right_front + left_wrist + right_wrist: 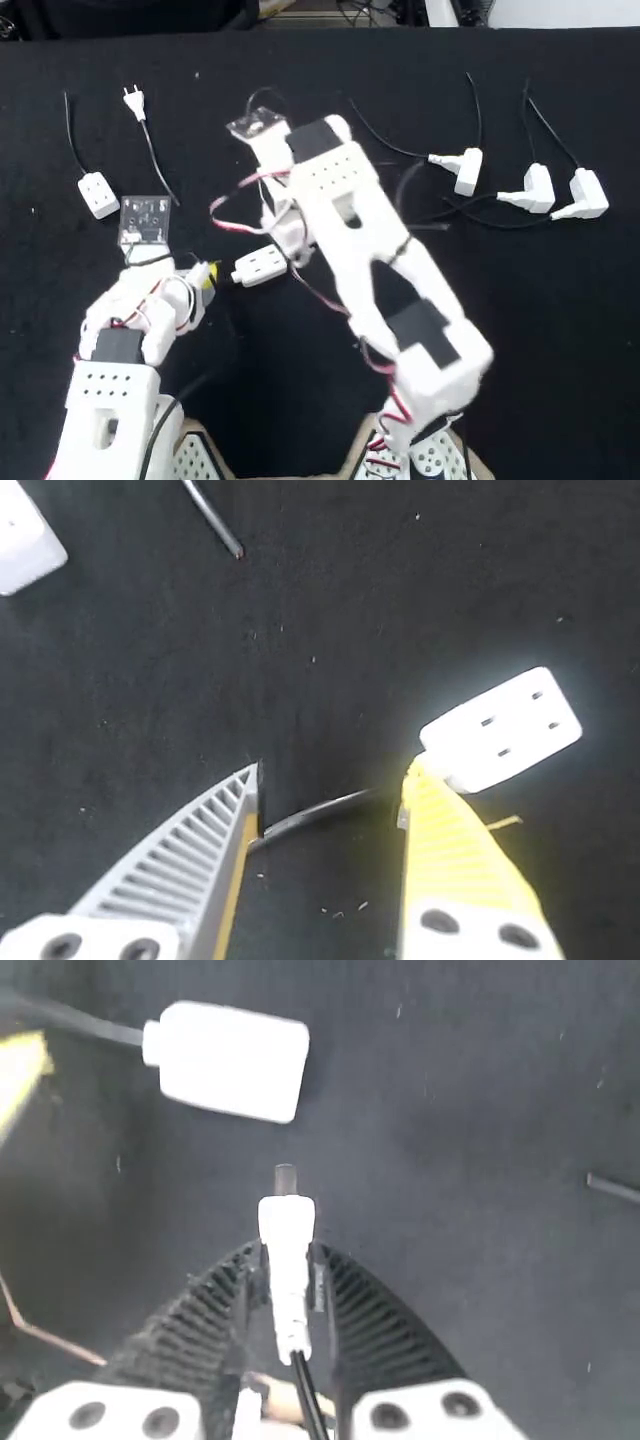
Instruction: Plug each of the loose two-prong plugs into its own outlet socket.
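The right gripper (285,1265) is clamping a two-prong plug (286,1222) by its body. The prongs are pointing toward the outlet socket (228,1060) lying near on the table (480,1160), probably to line up the insertion. The left gripper (335,780) is hovering open astride the socket's cable (310,818), one finger near the socket. A second socket (98,193) and a loose plug (133,100) are lying well apart; nothing is blocking the gap.

Robotics lab bench: black-clothed surface (560,330), white printed arms (350,200), cable tangle (370,12) beyond the surface's far edge.
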### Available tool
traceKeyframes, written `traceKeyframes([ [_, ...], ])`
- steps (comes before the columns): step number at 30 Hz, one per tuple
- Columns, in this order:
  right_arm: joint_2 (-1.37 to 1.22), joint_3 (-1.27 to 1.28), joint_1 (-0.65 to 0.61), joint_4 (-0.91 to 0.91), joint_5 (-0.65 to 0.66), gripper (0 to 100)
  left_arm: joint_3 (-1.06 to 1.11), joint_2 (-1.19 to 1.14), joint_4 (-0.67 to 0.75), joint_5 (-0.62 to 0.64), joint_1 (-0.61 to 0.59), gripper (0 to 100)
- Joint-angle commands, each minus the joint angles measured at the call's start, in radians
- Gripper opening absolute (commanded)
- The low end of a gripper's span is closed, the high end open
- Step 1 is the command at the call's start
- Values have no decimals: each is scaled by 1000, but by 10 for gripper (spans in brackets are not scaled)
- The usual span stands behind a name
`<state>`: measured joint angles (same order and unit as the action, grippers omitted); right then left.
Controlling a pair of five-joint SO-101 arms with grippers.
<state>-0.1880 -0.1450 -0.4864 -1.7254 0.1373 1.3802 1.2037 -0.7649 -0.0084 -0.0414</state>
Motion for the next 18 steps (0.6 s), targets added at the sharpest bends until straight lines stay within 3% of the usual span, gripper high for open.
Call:
traceKeyframes([
  [1,186,165,57,74,23,10,-159,-9,-61,-31,-10,234],
  [5,338,369,104,147,23,10,-186,-115,-35,-63,-2,234],
  [11,515,585,117,247,23,10,-317,-493,140,-63,-1,234],
  [18,613,674,124,245,23,10,-552,-905,55,-61,82,234],
])
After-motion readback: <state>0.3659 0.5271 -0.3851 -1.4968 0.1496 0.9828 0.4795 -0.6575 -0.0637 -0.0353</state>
